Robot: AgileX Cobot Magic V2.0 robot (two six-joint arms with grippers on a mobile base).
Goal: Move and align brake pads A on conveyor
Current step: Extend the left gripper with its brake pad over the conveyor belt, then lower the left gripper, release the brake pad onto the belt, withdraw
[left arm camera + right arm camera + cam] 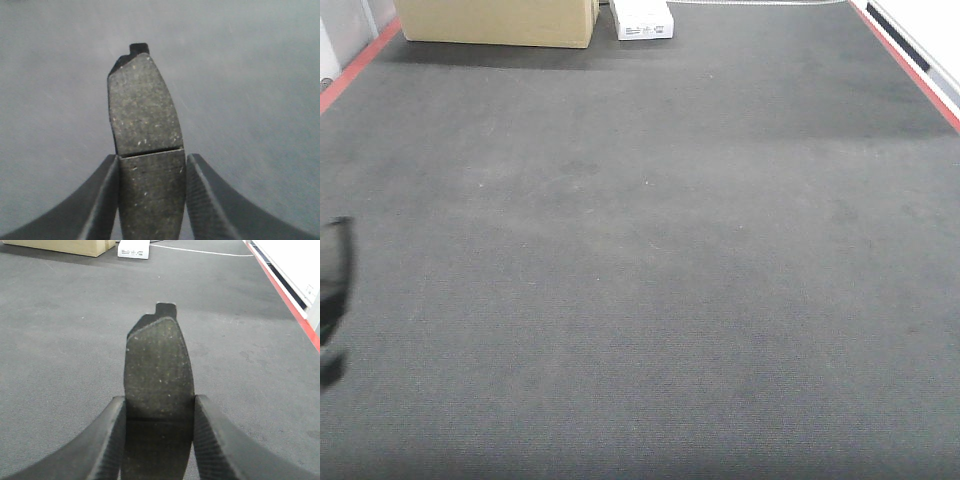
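Note:
In the left wrist view, my left gripper (pixel 152 161) is shut on a dark grey brake pad (pixel 144 107). The pad's centre groove sits just beyond the fingertips and its tabbed end points away from me over a blurred grey surface. My right gripper (pixel 159 402) is shut on a second brake pad (pixel 159 357), held above the conveyor (pixel 60 340) with its groove level with the fingertips. The front view shows the conveyor belt (pixel 650 260) with no pads lying on it. There, only a dark piece of an arm (pixel 332 290) pokes in at the left edge.
A cardboard box (pixel 498 22) and a small white box (pixel 642 18) stand at the belt's far end. The red frame (pixel 912 68) runs along the right edge, with a white wall beyond it. A white cable (pixel 200 251) lies across the far belt.

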